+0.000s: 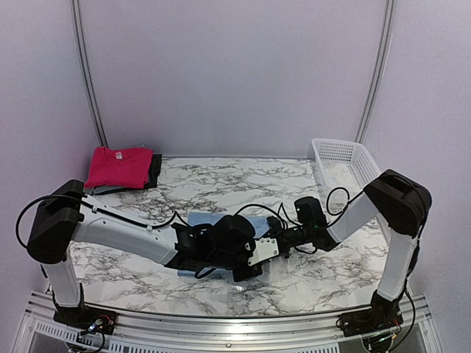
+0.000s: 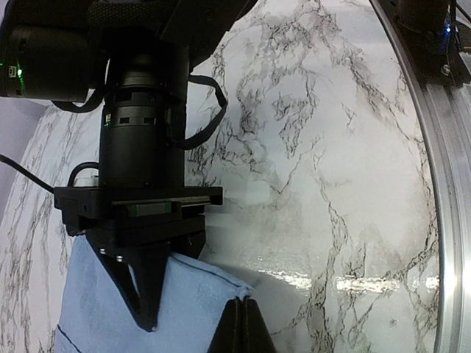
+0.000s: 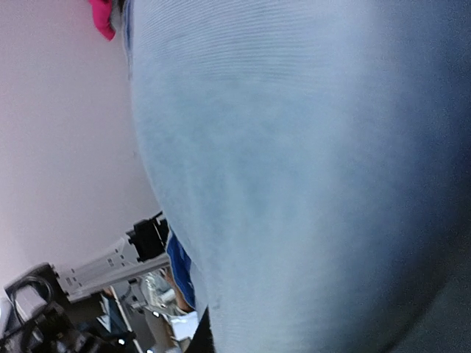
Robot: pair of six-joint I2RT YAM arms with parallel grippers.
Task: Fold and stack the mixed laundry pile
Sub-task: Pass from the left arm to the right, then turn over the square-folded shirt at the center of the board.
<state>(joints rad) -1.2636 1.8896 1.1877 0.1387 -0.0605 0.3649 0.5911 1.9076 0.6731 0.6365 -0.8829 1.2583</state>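
A light blue shirt (image 1: 204, 220) lies at the table's middle, mostly hidden under both arms, which meet over it. In the left wrist view my left gripper (image 2: 246, 307) is shut above a folded corner of this shirt (image 2: 188, 301). Just beside it my right gripper (image 2: 149, 322) points mostly sideways, its fingers closed together on the same cloth. The right wrist view is almost filled with the blue fabric (image 3: 309, 176). A pink-red T-shirt (image 1: 118, 166) lies folded on top of darker garments (image 1: 155, 169) at the back left.
A white slatted basket (image 1: 346, 158) stands at the back right. The metal rail (image 2: 449, 220) runs along the near table edge, close to the grippers. Black cables (image 1: 265, 209) loop above the arms' wrists.
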